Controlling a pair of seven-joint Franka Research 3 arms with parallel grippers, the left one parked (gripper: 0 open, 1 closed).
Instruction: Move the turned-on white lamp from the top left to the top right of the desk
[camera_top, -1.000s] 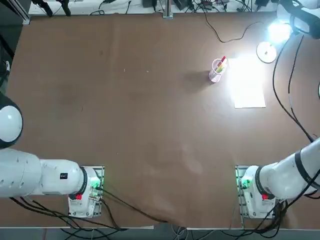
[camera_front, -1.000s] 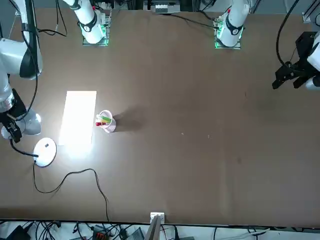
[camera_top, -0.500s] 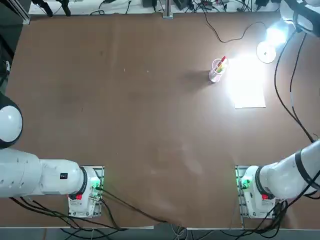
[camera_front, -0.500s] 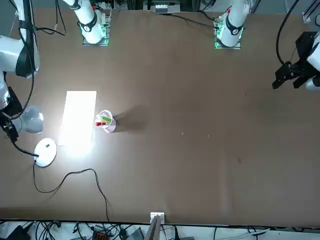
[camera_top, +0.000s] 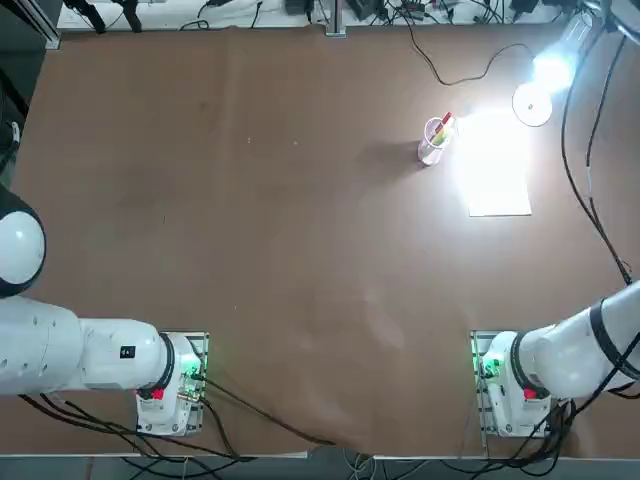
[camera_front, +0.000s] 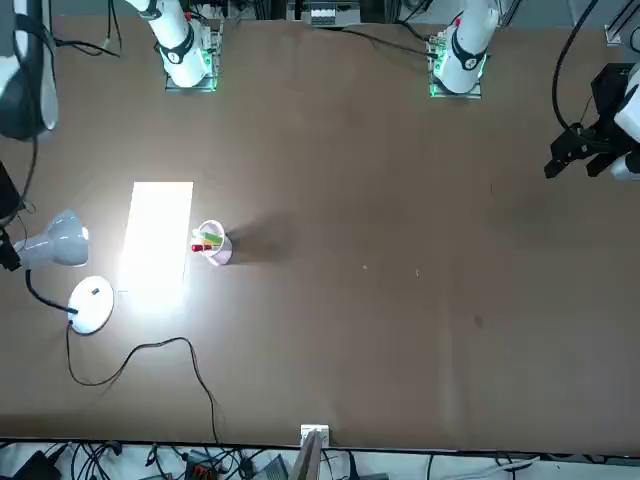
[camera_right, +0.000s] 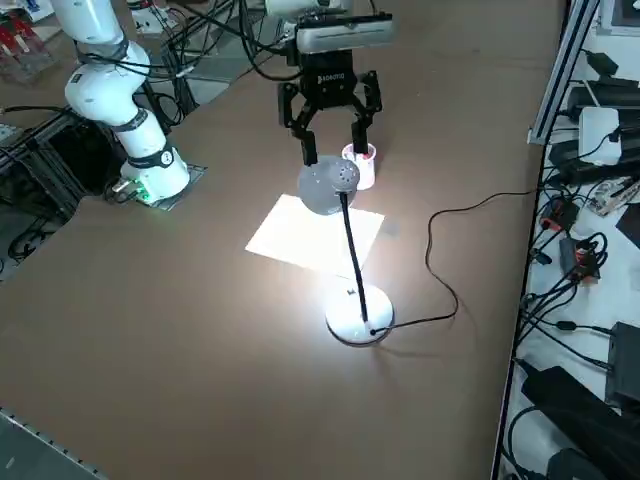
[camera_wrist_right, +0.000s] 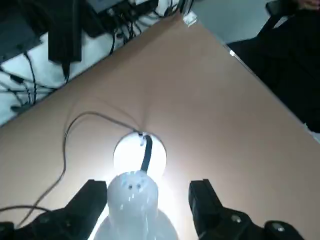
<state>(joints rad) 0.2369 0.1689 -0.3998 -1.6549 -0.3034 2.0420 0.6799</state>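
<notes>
While the right gripper hangs spread open above the lamp head, you have the cup of pens just behind. Paper sheet lies beside the base; cord trails off the desk.

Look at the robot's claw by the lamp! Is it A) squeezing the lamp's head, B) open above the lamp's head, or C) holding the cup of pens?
B: the right gripper hangs open just above the lamp, its fingers spread to either side of the head without touching it.
</notes>
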